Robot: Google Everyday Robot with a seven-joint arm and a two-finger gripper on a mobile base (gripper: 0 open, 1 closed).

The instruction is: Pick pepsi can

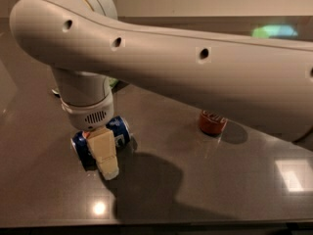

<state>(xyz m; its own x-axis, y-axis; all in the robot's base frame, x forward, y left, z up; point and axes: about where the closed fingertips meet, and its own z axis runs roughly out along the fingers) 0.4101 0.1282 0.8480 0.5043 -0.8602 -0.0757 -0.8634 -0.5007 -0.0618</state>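
The pepsi can (120, 131) is dark blue and lies on its side on the dark table (205, 180), left of centre. My gripper (104, 155) hangs straight down from the big white arm (176, 67) and sits right at the can, covering its middle. Only the can's two ends show on either side of the gripper, so the logo is mostly hidden. The gripper's tip reaches down to the table surface in front of the can.
A red Coca-Cola can (211, 123) stands to the right, its top hidden by the arm. A sliver of a green packet (113, 82) shows behind the wrist. The table's front edge runs along the bottom.
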